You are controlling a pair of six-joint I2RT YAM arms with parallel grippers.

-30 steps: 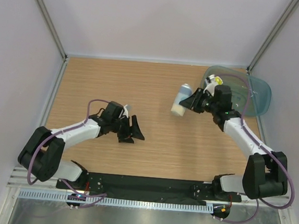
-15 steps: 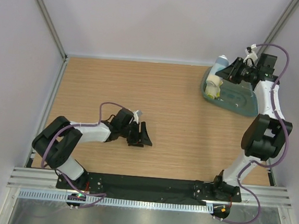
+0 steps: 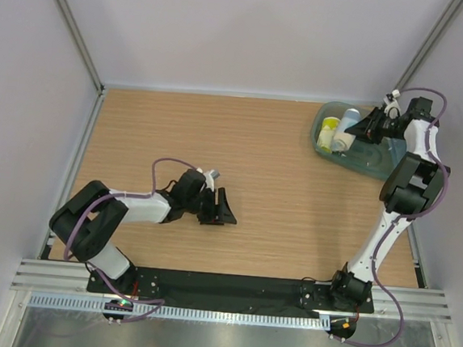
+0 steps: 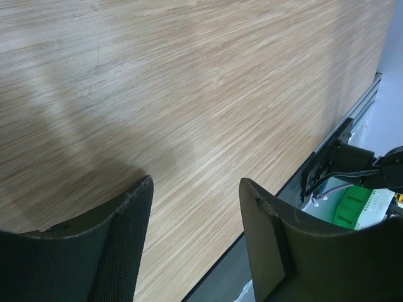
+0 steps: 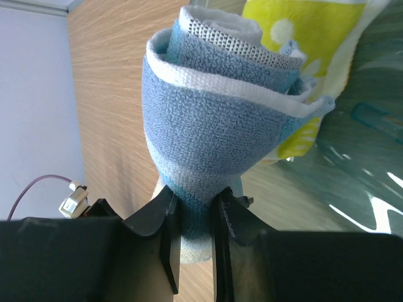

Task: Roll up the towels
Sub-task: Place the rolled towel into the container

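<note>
While right tool [image 5: 192, 211] pinches rolled terry blue towel [image 5: 208, 119] at glossy teal tray [image 5: 359, 148], left tool [image 4: 195, 192] gapes empty.

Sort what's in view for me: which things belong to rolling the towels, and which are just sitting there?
Part of the job:
- blue towel, rolled, clamped in the right gripper
- yellow towel, rolled, lying in the teal tray
- the teal tray itself

Just there:
- left gripper, open and empty over the table
</note>
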